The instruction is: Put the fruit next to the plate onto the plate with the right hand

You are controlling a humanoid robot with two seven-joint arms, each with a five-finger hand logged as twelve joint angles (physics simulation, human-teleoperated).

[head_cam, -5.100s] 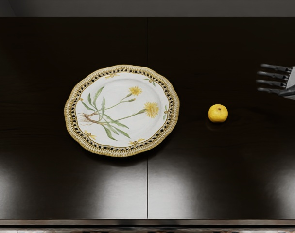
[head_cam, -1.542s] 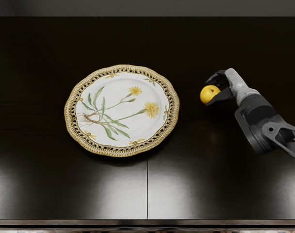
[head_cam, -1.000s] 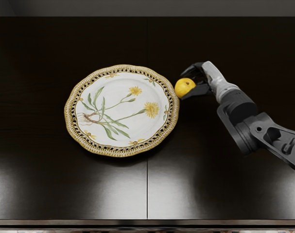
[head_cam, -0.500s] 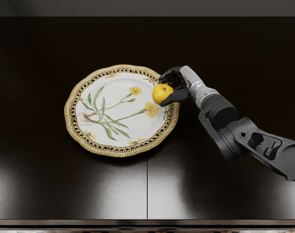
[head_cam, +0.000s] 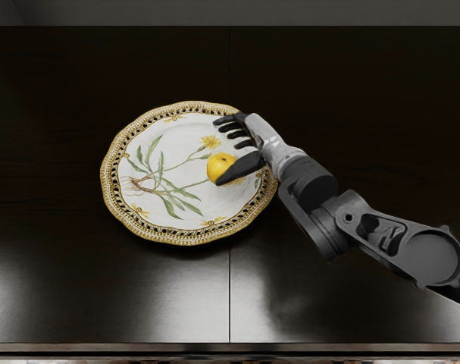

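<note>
Fruit (head_cam: 220,165) (small, round and yellow) lies on the plate (head_cam: 112,163), right of the plate's middle and well inside the rim, so it is on the white painted face and not on the table (head_cam: 78,273). The plate sits a little left of the table's middle, about midway between the far edge and the near edge, and its gold pierced rim reaches right well past the seam (head_cam: 230,288) that runs from far edge to near edge. Green stems and yellow flowers (head_cam: 169,178) are painted across the plate, and the fruit covers part of the right-hand flower. Just right of the fruit is the right hand (head_cam: 248,148), over the plate's right part. Its fingers (head_cam: 231,127) are stretched out straight and spread, pointing left above the fruit and clear of it, while the thumb (head_cam: 241,167) lies along the fruit's right side, touching it or very nearly so (I cannot tell which). The hand is opened out and grips nothing. From the wrist the arm (head_cam: 381,235) slants down across the plate's right rim and runs off towards the table's right edge.
</note>
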